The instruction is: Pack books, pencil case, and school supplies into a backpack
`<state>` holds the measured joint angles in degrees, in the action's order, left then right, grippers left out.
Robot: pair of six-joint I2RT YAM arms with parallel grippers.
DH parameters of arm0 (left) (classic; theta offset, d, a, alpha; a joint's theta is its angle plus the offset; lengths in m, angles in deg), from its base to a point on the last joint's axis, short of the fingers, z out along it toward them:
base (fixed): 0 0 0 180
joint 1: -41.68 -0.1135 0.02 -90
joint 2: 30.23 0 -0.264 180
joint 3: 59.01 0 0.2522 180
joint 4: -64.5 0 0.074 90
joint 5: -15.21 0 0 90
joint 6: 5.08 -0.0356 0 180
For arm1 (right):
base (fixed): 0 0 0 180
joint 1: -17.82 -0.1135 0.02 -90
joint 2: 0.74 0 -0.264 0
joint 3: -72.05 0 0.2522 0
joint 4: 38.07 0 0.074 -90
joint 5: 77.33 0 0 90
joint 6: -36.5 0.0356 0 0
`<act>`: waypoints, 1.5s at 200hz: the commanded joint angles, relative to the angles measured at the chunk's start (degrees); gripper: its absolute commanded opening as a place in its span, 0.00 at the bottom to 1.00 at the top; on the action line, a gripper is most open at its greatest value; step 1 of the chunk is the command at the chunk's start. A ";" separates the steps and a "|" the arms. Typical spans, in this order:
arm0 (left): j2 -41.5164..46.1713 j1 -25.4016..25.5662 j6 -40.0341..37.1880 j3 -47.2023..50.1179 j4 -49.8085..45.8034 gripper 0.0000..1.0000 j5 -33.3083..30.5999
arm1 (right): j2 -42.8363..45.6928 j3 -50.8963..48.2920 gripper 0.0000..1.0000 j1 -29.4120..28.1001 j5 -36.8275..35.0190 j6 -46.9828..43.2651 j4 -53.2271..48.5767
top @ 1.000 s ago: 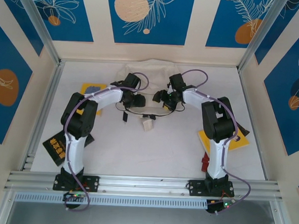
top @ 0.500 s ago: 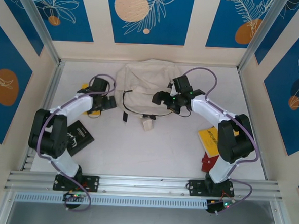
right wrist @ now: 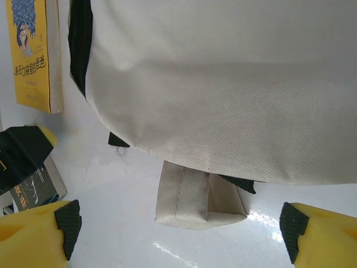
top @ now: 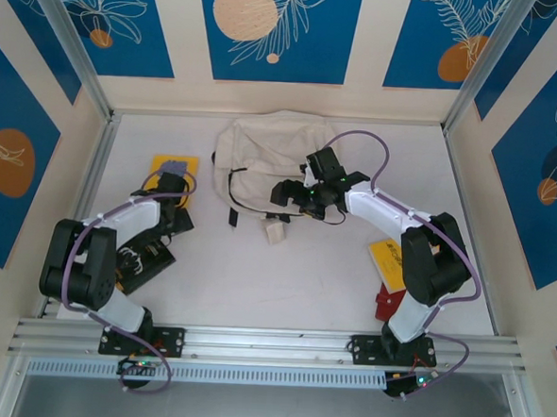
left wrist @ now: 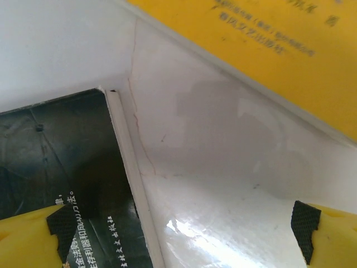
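Observation:
The cream backpack (top: pixel 264 143) (right wrist: pixel 223 84) lies flat at the table's back, its fabric loop (top: pixel 274 231) (right wrist: pixel 195 196) toward me. My right gripper (top: pixel 291 194) (right wrist: pixel 178 234) hovers open over the backpack's front part, touching nothing. At the left lies a black book (top: pixel 145 255) (left wrist: pixel 61 162), with a yellow book (top: pixel 174 169) (left wrist: pixel 268 50) behind it. My left gripper (top: pixel 171 223) (left wrist: pixel 184 237) hangs open over the black book's right edge, holding nothing. Another yellow book (top: pixel 389 258) lies by the right arm. The pencil case is out of view.
A small red item (top: pixel 384 300) sits near the right arm's base, partly hidden. Dark straps (top: pixel 233 201) trail from the backpack's front. Aluminium rails (top: pixel 80 206) and side walls close the table in.
My left arm swung away from the backpack to the left and down over the black book, opening its jaws. The right gripper opened wider and shifted slightly left. The backpack now lies mostly uncovered.

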<state>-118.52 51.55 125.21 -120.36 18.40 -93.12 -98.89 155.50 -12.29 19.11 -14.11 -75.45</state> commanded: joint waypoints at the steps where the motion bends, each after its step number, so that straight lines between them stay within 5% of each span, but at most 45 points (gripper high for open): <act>1: -1.52 -0.98 1.26 0.79 0.10 0.97 1.56 | -0.89 1.63 0.93 -0.66 1.21 0.71 -0.93; 72: -2.35 0.99 2.27 1.95 3.20 0.88 19.14 | -0.70 2.25 0.93 -0.78 0.54 0.86 -2.02; 159: -1.57 21.48 9.15 -1.77 2.89 0.87 23.66 | -0.29 2.67 0.92 0.55 -2.78 1.82 -3.37; 190: -1.42 25.24 9.43 -3.54 2.68 0.87 26.24 | 0.90 1.60 0.92 1.80 -3.39 2.75 -2.71; 241: 8.21 18.38 1.87 -8.48 -8.38 0.93 15.28 | -3.03 6.69 0.89 -1.44 -1.22 -2.15 -5.01; 300: 18.00 -3.54 -5.26 -2.17 -10.90 0.95 17.36 | -19.02 24.91 0.79 -13.22 -0.71 -9.12 -12.66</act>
<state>-103.48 55.55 124.53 -125.19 11.93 -76.36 -111.70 173.03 -21.51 16.86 -18.81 -81.90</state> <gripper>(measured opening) 0.947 0.822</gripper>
